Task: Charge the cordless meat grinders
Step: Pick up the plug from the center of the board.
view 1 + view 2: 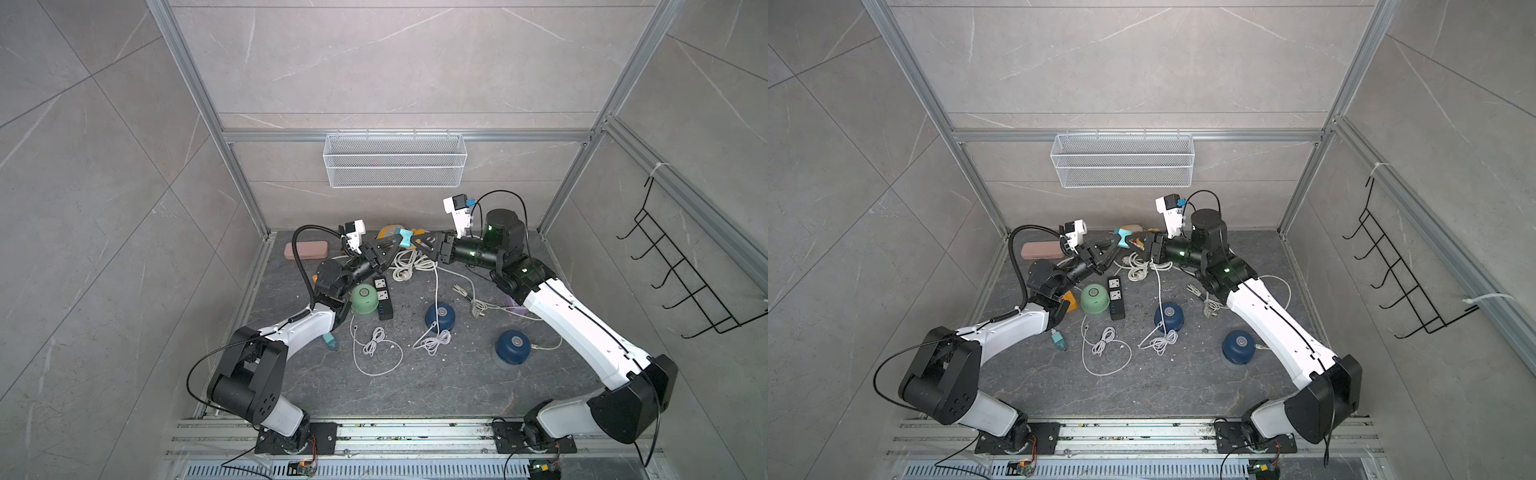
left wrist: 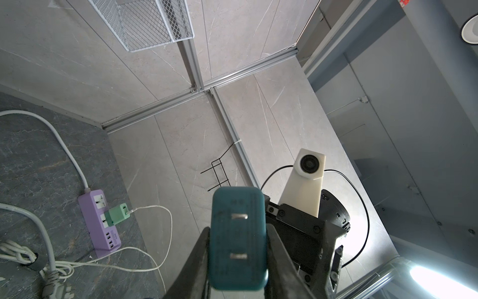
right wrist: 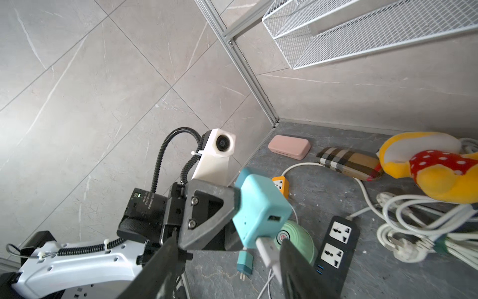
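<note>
A mint green grinder (image 1: 364,298) (image 1: 1096,298) stands beside the left arm's wrist, and it also shows in the right wrist view (image 3: 297,238). Two dark blue grinders (image 1: 440,316) (image 1: 512,345) stand further right on the table. My left gripper (image 1: 397,243) (image 2: 238,229) is raised over the back of the table, shut on a teal plug adapter (image 1: 404,237) (image 2: 238,240) (image 3: 261,209). A white USB plug (image 3: 267,249) sits in the adapter, and its cable (image 1: 435,291) hangs down to the table. My right gripper (image 1: 419,243) (image 3: 227,240) is open, with one finger beside that plug.
A black power strip (image 1: 383,297) lies by the green grinder. A purple strip (image 2: 99,220) carries a green adapter (image 2: 117,213). A second teal adapter (image 1: 330,341), white cable coils (image 1: 405,266), a plush toy (image 3: 426,165) and a pink case (image 1: 306,250) lie about. A wire basket (image 1: 395,160) hangs behind.
</note>
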Controlling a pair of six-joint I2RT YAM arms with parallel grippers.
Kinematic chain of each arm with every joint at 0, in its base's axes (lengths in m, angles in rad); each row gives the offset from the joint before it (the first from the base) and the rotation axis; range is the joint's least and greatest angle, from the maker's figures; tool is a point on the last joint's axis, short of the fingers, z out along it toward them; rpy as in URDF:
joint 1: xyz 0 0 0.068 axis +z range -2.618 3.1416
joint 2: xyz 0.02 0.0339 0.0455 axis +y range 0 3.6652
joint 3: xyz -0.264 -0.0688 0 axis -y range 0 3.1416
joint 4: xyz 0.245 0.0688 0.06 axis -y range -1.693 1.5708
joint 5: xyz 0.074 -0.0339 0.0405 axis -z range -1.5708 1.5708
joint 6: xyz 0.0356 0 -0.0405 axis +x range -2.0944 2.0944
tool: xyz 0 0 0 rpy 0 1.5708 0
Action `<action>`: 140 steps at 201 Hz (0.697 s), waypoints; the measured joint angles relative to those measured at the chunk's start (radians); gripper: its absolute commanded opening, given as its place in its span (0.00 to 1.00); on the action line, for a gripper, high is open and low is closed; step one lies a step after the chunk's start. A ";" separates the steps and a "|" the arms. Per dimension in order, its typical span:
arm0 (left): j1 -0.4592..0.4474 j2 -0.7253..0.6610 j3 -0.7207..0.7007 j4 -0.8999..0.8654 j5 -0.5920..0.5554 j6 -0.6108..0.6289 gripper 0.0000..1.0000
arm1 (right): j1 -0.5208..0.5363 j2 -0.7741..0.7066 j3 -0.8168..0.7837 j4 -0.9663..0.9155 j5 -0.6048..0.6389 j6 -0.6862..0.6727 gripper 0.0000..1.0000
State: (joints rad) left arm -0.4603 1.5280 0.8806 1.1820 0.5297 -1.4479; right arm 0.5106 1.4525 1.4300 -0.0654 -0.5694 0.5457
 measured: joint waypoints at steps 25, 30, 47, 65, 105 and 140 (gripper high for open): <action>0.000 -0.002 -0.002 0.022 -0.001 -0.011 0.00 | 0.000 0.023 -0.006 0.029 0.000 0.028 0.58; 0.000 -0.002 -0.003 0.027 -0.002 -0.013 0.00 | 0.000 0.024 -0.009 0.037 0.000 0.035 0.58; 0.000 -0.002 -0.004 0.043 -0.002 -0.025 0.00 | 0.000 0.028 -0.017 0.056 0.000 0.051 0.54; 0.000 0.000 -0.005 0.069 -0.004 -0.042 0.00 | 0.000 0.041 -0.019 0.086 -0.004 0.075 0.49; 0.000 0.009 -0.007 0.096 -0.005 -0.056 0.00 | -0.001 0.077 -0.033 0.171 -0.026 0.141 0.43; 0.000 0.016 -0.011 0.103 -0.006 -0.061 0.00 | -0.001 0.097 -0.037 0.225 -0.037 0.191 0.35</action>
State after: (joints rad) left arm -0.4606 1.5444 0.8700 1.2846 0.5232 -1.5085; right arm 0.5098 1.5497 1.3930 0.1593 -0.6064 0.7364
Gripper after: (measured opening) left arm 0.287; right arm 0.372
